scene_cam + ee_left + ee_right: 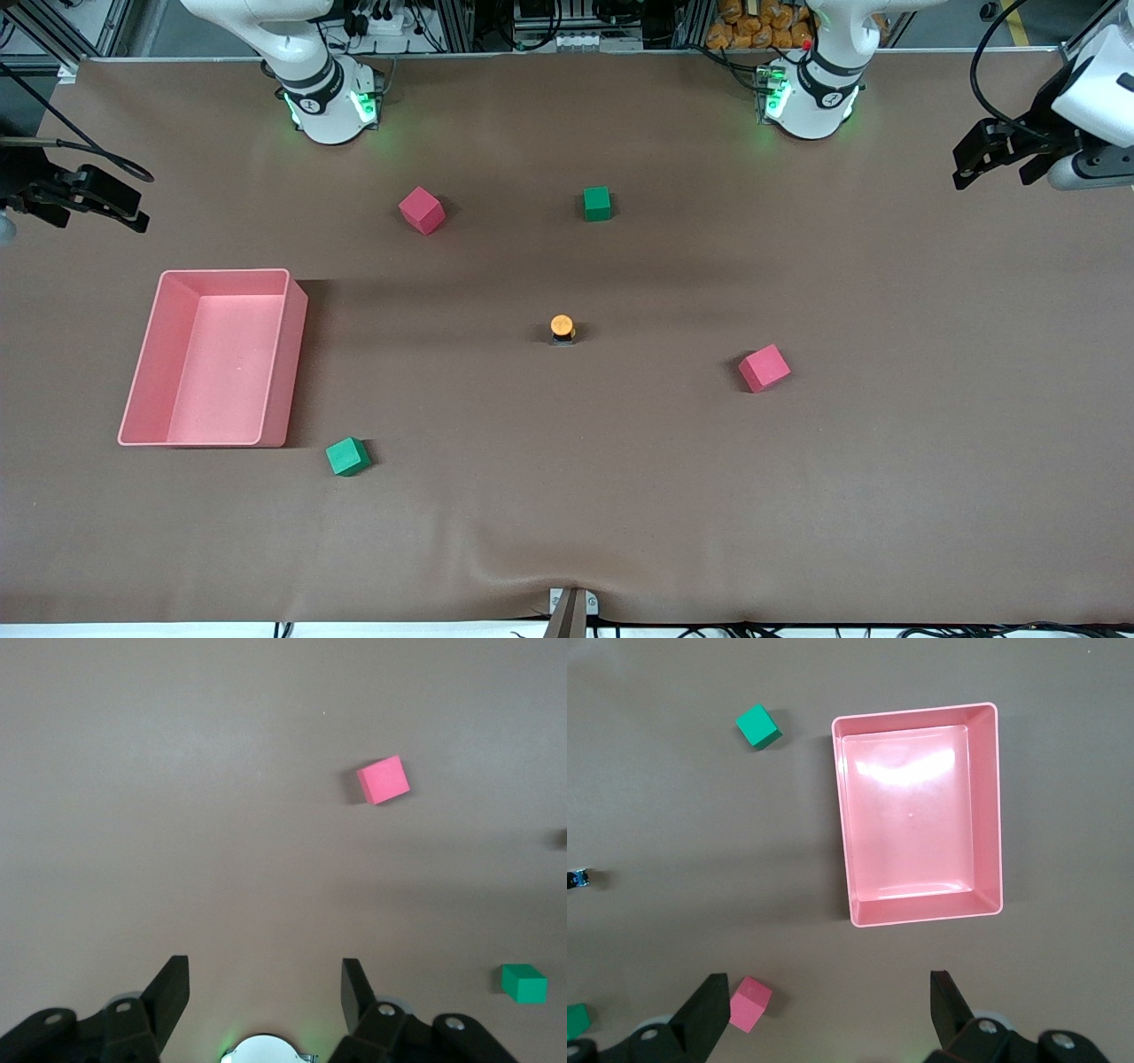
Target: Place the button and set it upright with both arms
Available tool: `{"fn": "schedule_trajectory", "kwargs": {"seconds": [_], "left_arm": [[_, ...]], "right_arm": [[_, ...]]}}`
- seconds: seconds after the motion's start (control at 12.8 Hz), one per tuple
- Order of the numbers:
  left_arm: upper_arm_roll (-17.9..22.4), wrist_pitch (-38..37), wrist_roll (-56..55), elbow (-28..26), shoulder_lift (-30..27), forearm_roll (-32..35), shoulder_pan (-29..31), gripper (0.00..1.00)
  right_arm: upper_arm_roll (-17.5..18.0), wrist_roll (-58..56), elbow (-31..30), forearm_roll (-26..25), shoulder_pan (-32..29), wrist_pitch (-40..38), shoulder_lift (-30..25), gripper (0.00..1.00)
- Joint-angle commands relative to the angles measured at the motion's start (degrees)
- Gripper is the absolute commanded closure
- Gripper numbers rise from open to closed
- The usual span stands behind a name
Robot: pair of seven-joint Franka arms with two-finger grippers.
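The button (562, 328) stands upright in the middle of the table, orange cap on top of its black body. Nothing touches it. It shows as a small dark bit at the edge of the right wrist view (578, 878). My left gripper (992, 173) hangs open and empty in the air over the left arm's end of the table; its fingers are wide apart in the left wrist view (264, 979). My right gripper (97, 213) hangs open and empty over the right arm's end of the table (828, 992). Both arms are away from the button.
A pink bin (283, 354) sits toward the right arm's end (988, 815). Two red cubes (422, 210) (764, 368) and two green cubes (597, 203) (347, 456) lie around the button. The wrist views show a red cube (384, 780) (749, 1004) and a green cube (524, 983) (757, 726).
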Motion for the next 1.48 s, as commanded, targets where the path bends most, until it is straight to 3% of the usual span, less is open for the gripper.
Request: {"fn": "schedule_trajectory", "kwargs": {"seconds": [0.0, 1.41], "left_arm": [[0.3, -1.4, 0.5, 3.1, 1.1, -0.5, 0.9, 0.22], [2.9, -1.4, 1.1, 3.4, 0.9, -1.1, 2.2, 0.22]], "right_arm": [[0.2, -0.7, 1.2, 1.0, -0.6, -1.0, 0.4, 0.0], [0.2, -0.7, 1.2, 1.1, -1.0, -1.3, 0.5, 0.0]]}}
